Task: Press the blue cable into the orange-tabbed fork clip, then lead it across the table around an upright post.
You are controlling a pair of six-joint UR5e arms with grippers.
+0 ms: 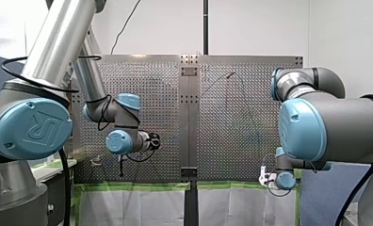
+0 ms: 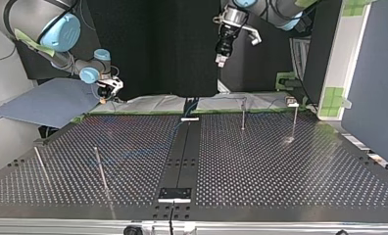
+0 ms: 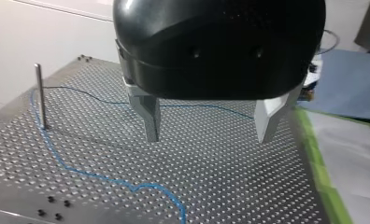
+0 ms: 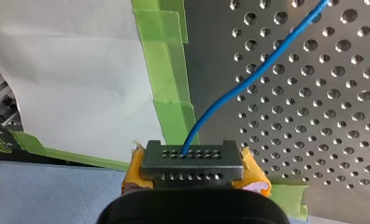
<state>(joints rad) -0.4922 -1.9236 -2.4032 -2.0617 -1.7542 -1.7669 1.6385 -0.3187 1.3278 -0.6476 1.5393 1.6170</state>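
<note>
- The left gripper [image 3: 209,137] is held above the perforated table [image 3: 220,186], fingers spread wide
- The blue cable [image 4: 267,65] — thin, wavy — is pinched by the right gripper [image 4: 192,163] at the table's taped edge

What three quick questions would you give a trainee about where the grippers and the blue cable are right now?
1. True or false: my left gripper is shut on the blue cable.
2. Which one holds the cable? A: my left gripper. B: my right gripper. C: neither.
3. In the left wrist view, what upright thing stands close by the cable?

Key
1. False: its metal fingers are open above the table, gripping nothing.
2. B: the cable comes out from between its closed fingers.
3. A metal post.
</note>
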